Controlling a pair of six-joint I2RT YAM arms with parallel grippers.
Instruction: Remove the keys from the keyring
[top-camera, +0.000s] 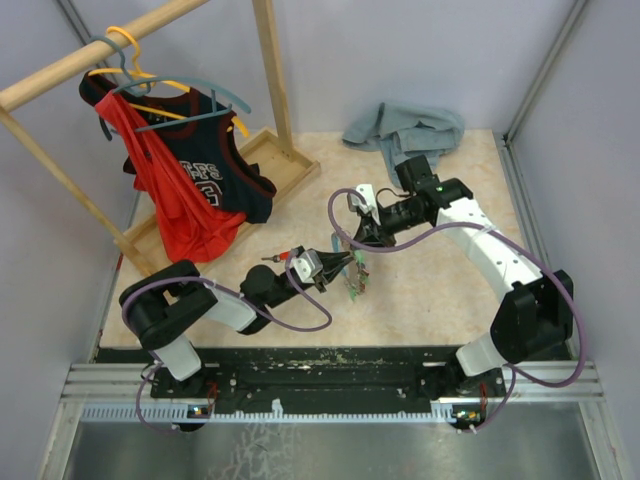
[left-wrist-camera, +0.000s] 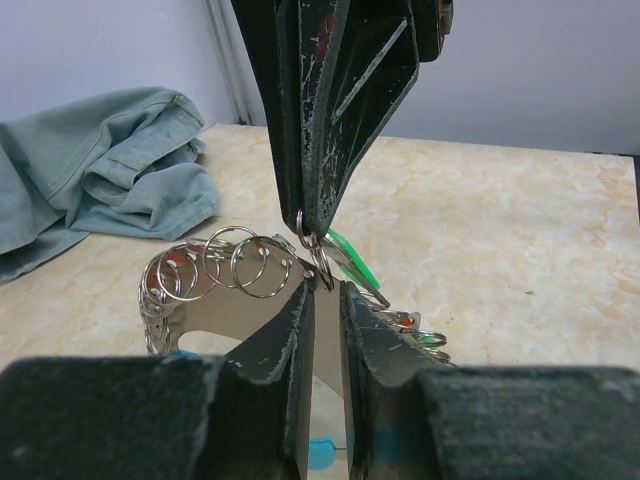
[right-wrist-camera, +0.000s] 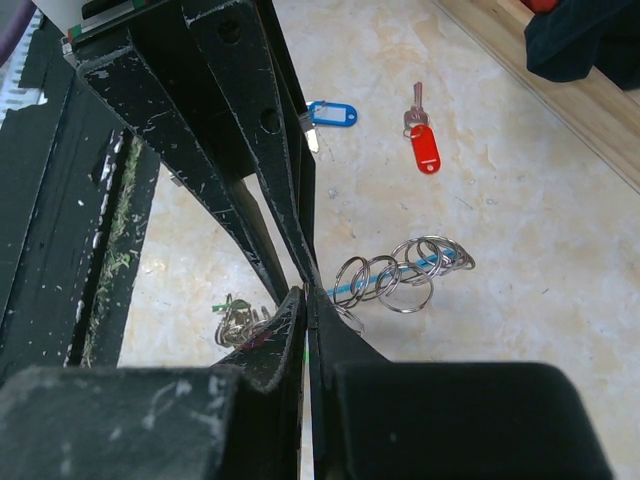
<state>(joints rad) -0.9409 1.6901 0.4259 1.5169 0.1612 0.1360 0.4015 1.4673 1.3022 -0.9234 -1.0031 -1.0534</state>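
Centrally, right gripper (right-wrist-camera: 303, 300) pinches keyring (left-wrist-camera: 236, 262), left gripper's fingers slightly apart at it, well inside table (top-camera: 432, 292) edges.

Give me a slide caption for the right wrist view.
Right gripper pinching the keyring, red-tagged key and blue-tagged key loose on the table.

Seen from above, the keyring (top-camera: 354, 274) and what hangs on it are too small to count, and where the fingertips meet it cannot be told. In the left wrist view the fingers of the left gripper (left-wrist-camera: 322, 295) cover the keyring's lower loops. Below it only a sliver of a blue tag (left-wrist-camera: 318, 455) shows, and the grey cloth (left-wrist-camera: 90, 170) left of it runs off the edge. In the right wrist view the small bunch left of the keyring, perhaps green-tagged keys (right-wrist-camera: 238, 322), sits half behind the right gripper (right-wrist-camera: 305, 305).
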